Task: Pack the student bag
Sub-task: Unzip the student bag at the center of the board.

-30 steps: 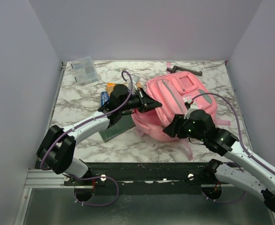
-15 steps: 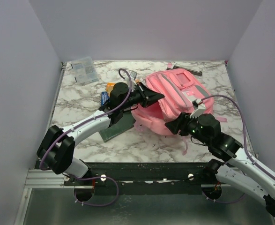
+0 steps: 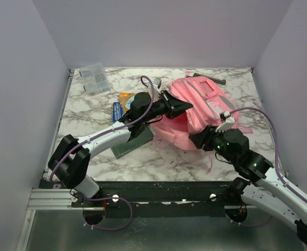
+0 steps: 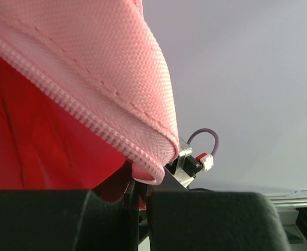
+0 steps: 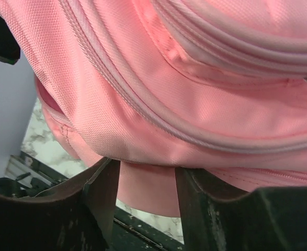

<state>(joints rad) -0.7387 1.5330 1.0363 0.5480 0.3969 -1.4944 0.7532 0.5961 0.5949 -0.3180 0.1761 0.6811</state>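
student bag [image 3: 205,104] sits mid-right on tabletop [image 3: 90,112]; left tool [image 3: 180,107] clamped on its zipper lip, lifting the mouth; right tool [image 3: 197,140] closing on near-edge fabric; mouth faces left, so left arm is nearer.

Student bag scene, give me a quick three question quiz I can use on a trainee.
1. True or false: the student bag is zipped fully shut.
2. The left gripper pinches: A a strap, B the zipper edge of the opening, C a clear box.
3. Fill in: the lining inside the opening is ___.
Key: 1 false; 2 B; 3 red.
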